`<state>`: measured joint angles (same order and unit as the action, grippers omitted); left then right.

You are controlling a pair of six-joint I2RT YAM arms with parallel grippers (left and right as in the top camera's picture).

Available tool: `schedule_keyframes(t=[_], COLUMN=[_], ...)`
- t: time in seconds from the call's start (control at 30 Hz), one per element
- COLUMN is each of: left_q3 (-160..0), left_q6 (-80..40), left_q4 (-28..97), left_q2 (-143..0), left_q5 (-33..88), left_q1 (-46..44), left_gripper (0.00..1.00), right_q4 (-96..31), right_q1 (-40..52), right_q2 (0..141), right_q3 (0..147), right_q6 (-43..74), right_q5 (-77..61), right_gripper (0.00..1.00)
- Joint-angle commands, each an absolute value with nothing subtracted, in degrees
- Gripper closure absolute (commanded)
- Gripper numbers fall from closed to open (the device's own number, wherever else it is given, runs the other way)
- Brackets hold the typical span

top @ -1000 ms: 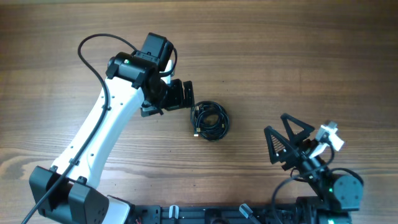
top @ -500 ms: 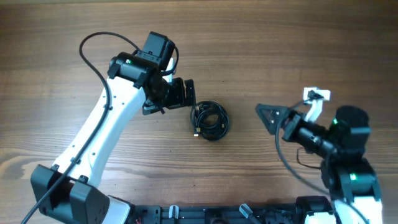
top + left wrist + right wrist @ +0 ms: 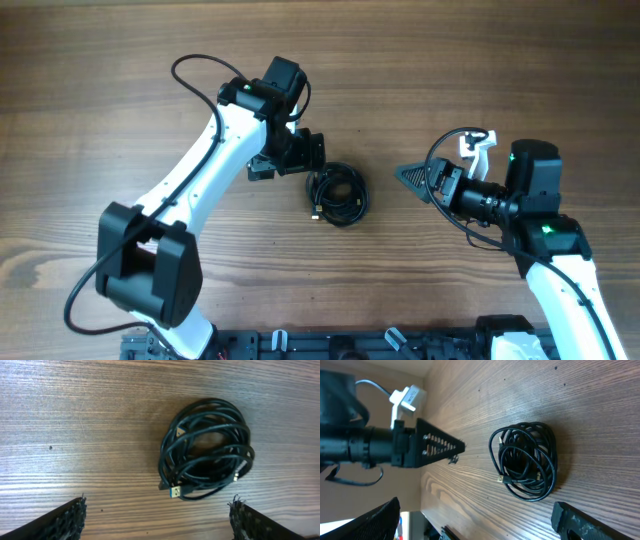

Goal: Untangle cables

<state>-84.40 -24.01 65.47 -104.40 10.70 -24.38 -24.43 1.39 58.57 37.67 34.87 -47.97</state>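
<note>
Overhead: the cables (image 3: 338, 193) sit as one dark coiled bundle on the wooden desk (image 3: 520, 60), about mid-desk. Left gripper (image 3: 297, 157) is just up-left of the bundle, close, but contact can't be told from here. Right gripper (image 3: 405, 173) is to the right of the bundle, tip pointing at it, with a clear gap between them.

Left wrist: looking down on the cables (image 3: 207, 450), several loops wound together, with a blue-tipped plug (image 3: 175, 491) poking out at the lower-left of the coil. Left gripper (image 3: 157, 516) is released, fingers (image 3: 70, 517) spread wide at the frame corners, gripping nothing. The bundle lies ahead of the tips.

Right wrist: view is rolled sideways. The cables (image 3: 525, 460) lie flat on the desk (image 3: 600, 405). Right gripper (image 3: 480, 521) is released, fingers (image 3: 375, 520) far apart, empty, bundle ahead of them. Left gripper (image 3: 460, 450) shows as a dark triangular finger aimed at the desk just beside the coil.
</note>
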Motion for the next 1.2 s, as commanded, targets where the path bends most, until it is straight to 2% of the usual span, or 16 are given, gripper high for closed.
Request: schedule_keyframes(t=[0.0, 0.3, 0.8, 0.9, 1.0, 1.17], left_q3=[-85.34, -85.34, -83.81, -82.56, -81.43, -81.21], left_q6=[-22.74, -22.74, -19.92, -19.97, -19.97, -19.92], left_q4=[65.19, 63.35, 62.17, 60.25, 58.98, 58.04], left_q2=[-107.74, -113.25, -114.48, -114.48, -114.50, -114.50], left_q5=[9.32, 9.54, 10.11, 6.94, 6.79, 6.79], left_q1=[-24.64, -24.67, -26.52, -26.26, -25.32, -24.47], left_gripper=[0.16, 0.29, 0.30, 0.32, 0.40, 0.41], right_q4=[-24.23, -24.27, -24.27, -24.29, -24.27, -24.23], right_q1=[1.26, 1.26, 1.26, 1.26, 1.26, 1.26], right_q2=[58.67, 58.67, 58.67, 58.67, 58.67, 58.67], right_q3=[38.68, 38.68, 38.68, 38.68, 38.68, 38.68], right_q6=[32.99, 32.99, 32.99, 32.99, 32.97, 32.97], right_q5=[-49.47, -49.47, -49.43, -49.45, -49.41, -49.39], right_gripper=[0.00, 0.00, 0.00, 0.00, 0.00, 0.00])
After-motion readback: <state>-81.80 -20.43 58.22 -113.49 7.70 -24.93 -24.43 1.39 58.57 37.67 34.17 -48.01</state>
